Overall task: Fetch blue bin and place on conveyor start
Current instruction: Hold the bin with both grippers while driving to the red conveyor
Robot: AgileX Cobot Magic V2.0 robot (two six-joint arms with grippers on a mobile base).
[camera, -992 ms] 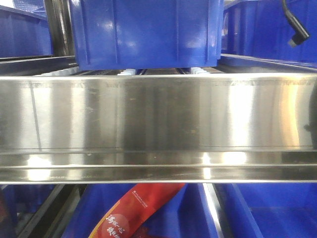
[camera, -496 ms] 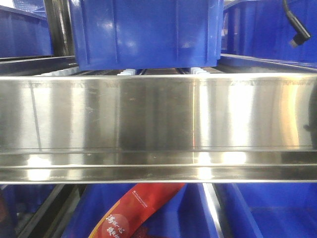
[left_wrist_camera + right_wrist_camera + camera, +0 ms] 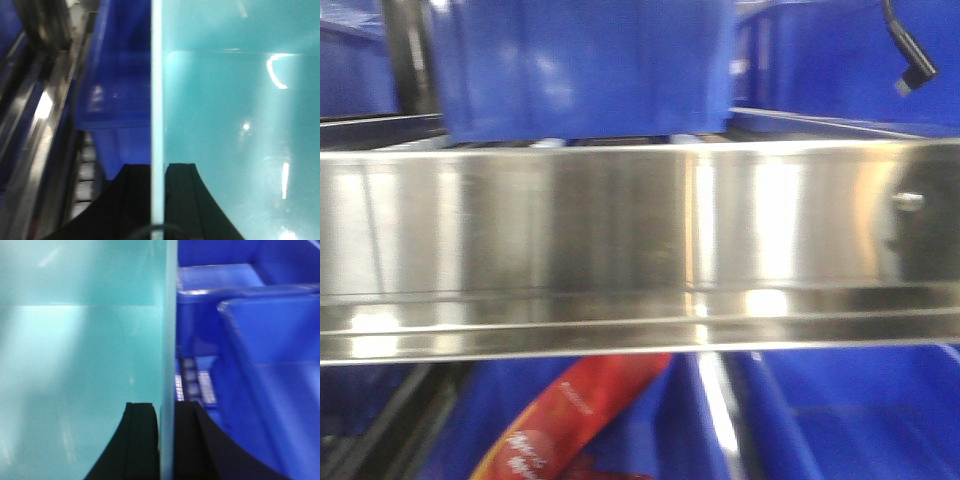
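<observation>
White print on the red packet (image 3: 582, 418), blurred beyond reading, no legible text elsewhere

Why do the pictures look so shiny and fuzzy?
Front view: blurred all over, with bright glare patches on the steel shelf rail. Left wrist view: soft, with small light reflections on the blue bin. Right wrist view: blurry too, a pale glow on the bin's wall.

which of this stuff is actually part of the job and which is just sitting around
Part of the job:
- blue bin, one side wall pinched by the left claw, the other by the right claw
- conveyor start: not in view

Just lying about:
- dark blue crates
- steel shelf rail
- red packet
- black cable
</observation>
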